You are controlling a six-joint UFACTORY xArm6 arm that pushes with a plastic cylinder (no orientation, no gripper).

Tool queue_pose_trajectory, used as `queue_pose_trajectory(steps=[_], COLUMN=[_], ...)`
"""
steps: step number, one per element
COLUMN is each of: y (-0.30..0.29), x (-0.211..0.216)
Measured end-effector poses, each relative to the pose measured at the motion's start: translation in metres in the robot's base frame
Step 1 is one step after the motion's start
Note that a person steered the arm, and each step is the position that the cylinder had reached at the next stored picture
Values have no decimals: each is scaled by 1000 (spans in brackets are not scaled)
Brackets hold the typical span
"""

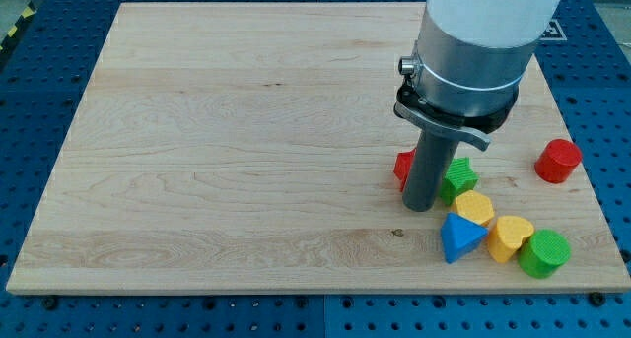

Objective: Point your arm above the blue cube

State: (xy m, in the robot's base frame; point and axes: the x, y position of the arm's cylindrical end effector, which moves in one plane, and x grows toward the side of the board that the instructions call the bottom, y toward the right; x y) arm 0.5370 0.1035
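My tip rests on the wooden board at the view's right. A blue block, pointed like a triangle, lies just below and right of the tip, a small gap apart. No cube-shaped blue block shows. A red block is partly hidden behind the rod on its left. A green block sits against the rod's right side. A yellow block lies right of the tip, touching the blue block's top.
A yellow heart-shaped block and a green cylinder lie right of the blue block near the board's bottom right corner. A red cylinder stands near the right edge. A blue perforated table surrounds the board.
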Motion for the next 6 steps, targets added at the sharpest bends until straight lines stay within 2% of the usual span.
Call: queue_pose_trajectory(steps=[3,4,5,6], y=[-1,-41,-104,-100], x=[-43,-44,-79,-162])
